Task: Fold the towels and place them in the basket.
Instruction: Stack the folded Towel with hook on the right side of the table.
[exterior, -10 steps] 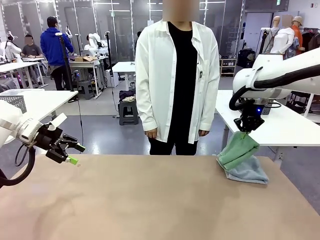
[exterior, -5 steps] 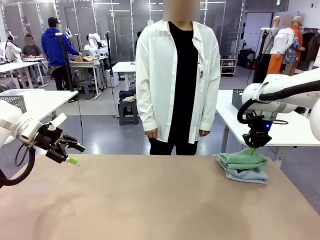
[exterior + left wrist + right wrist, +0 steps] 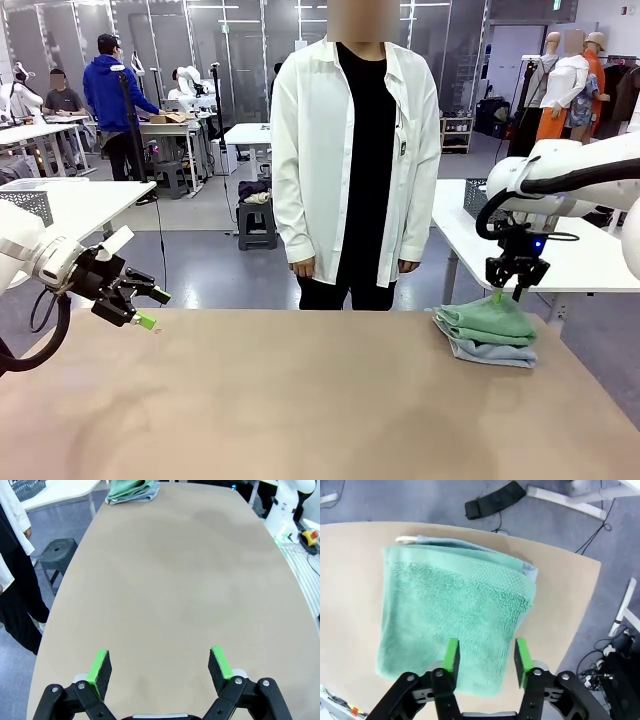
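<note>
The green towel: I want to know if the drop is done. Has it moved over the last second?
Yes. The green towel has dropped from hanging under the right gripper to lying flat on the blue towel by the table's far right edge.

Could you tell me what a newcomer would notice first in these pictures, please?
The mint green towel lies folded on top of the pale blue-grey towel near the table's far right corner, with the right tool open just above the stack. A person in a white shirt stands at the far side of the table, arms down. The left tool hangs open over the table's left edge, holding nothing.
</note>
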{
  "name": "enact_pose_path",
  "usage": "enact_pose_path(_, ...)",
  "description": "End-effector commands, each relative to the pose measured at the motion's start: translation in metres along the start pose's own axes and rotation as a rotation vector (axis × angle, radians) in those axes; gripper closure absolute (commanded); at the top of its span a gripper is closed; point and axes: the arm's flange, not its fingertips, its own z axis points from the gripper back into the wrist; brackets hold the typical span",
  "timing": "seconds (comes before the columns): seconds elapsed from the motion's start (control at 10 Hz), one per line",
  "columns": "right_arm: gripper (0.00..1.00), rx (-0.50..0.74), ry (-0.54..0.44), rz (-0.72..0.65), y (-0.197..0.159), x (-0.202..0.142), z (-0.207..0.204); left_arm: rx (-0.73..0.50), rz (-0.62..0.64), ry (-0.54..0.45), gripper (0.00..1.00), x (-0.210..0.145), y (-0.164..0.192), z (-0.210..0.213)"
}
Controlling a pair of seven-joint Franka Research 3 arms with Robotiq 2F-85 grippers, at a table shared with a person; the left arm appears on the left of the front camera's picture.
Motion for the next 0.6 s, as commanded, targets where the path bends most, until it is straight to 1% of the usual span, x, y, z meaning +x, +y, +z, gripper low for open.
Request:
enact_pose_path(0.0, 0.28, 0.023, -0.044, 0.023, 0.002, -0.030, 0.040, 0.002, -0.002, 0.001, 0.02, 0.000, 0.000, 0.000)
enact_pose_path(0.1, 0.15, 0.029, -0.076, 0.029, 0.000, -0.050, 0.072, 0.002, -0.002, 0.001, 0.02, 0.000, 0.000, 0.000)
enact_pose_path(0.2, 0.08, 0.049, -0.106, 0.025, 0.002, -0.081, 0.108, 0.002, -0.002, 0.001, 0.02, 0.000, 0.000, 0.000)
enact_pose_path(0.3, 0.00, 0.078, -0.185, 0.029, 0.007, -0.122, 0.149, 0.002, -0.002, 0.001, 0.02, 0.000, 0.000, 0.000)
enact_pose_path(0.4, 0.00, 0.094, -0.240, 0.008, 0.014, -0.164, 0.188, 0.002, -0.002, 0.001, 0.02, 0.000, 0.000, 0.000)
enact_pose_path(0.5, 0.00, 0.117, -0.368, -0.015, 0.023, -0.206, 0.224, 0.002, -0.002, 0.001, 0.02, 0.000, 0.000, 0.000)
